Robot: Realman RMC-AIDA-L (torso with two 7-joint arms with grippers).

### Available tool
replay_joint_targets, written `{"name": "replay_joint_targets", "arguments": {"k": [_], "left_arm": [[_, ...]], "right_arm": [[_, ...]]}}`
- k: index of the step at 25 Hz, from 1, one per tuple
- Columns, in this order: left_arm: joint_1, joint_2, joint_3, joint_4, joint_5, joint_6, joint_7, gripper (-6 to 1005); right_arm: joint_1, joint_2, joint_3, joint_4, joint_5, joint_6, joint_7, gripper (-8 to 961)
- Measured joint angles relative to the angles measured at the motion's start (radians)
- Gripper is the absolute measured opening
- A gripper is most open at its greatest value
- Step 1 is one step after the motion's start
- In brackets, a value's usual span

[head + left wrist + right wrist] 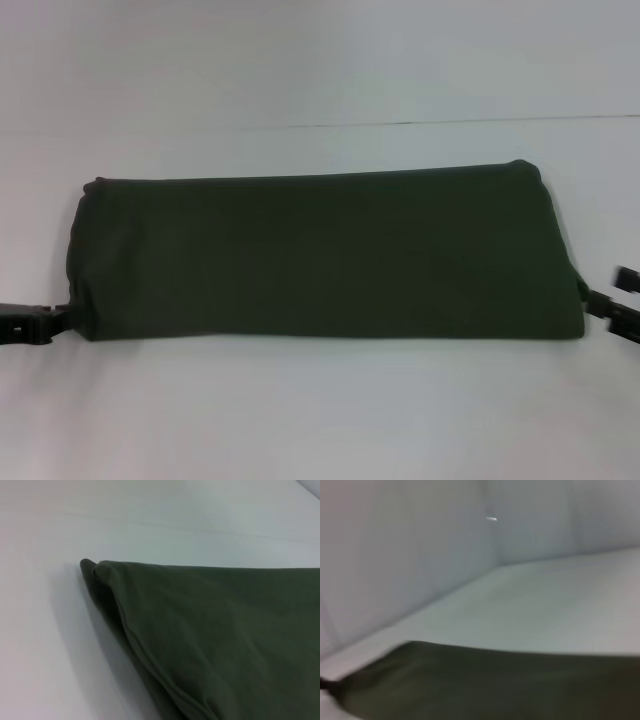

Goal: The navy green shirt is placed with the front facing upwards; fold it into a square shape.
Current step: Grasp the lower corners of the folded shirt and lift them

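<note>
The navy green shirt (320, 255) lies folded into a long band across the table, plain green side up, with no print showing. My left gripper (45, 322) sits low at the band's near left corner, touching or nearly touching the cloth. My right gripper (608, 300) is at the near right corner, where the cloth tapers toward it. The left wrist view shows the shirt's (215, 635) folded end with a seam ridge. The right wrist view shows the shirt's (485, 685) edge narrowing to a point.
The white table (320, 410) stretches in front of and behind the band. A thin seam line (450, 123) crosses the surface behind the shirt. A pale wall (420, 555) rises beyond the table in the right wrist view.
</note>
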Motion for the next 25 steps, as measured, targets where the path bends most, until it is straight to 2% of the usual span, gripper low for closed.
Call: {"name": "replay_joint_targets", "arguments": {"k": [5,15,25], "left_arm": [[-0.002,-0.002,0.003,-0.003,-0.001,0.002,0.001,15],[-0.012,-0.003,0.009,-0.001,-0.001,0.002,0.002,17],[-0.017,-0.001,0.009,-0.001,-0.001,-0.006,0.005,19]], "right_arm": [[-0.024,0.007,0.047,0.003,-0.048,0.091,0.027,734],[0.032,0.047,0.045,0.028,-0.126,0.181,0.031,734],[0.086,0.048,0.040,0.085,-0.140,0.238,0.034,732]]}}
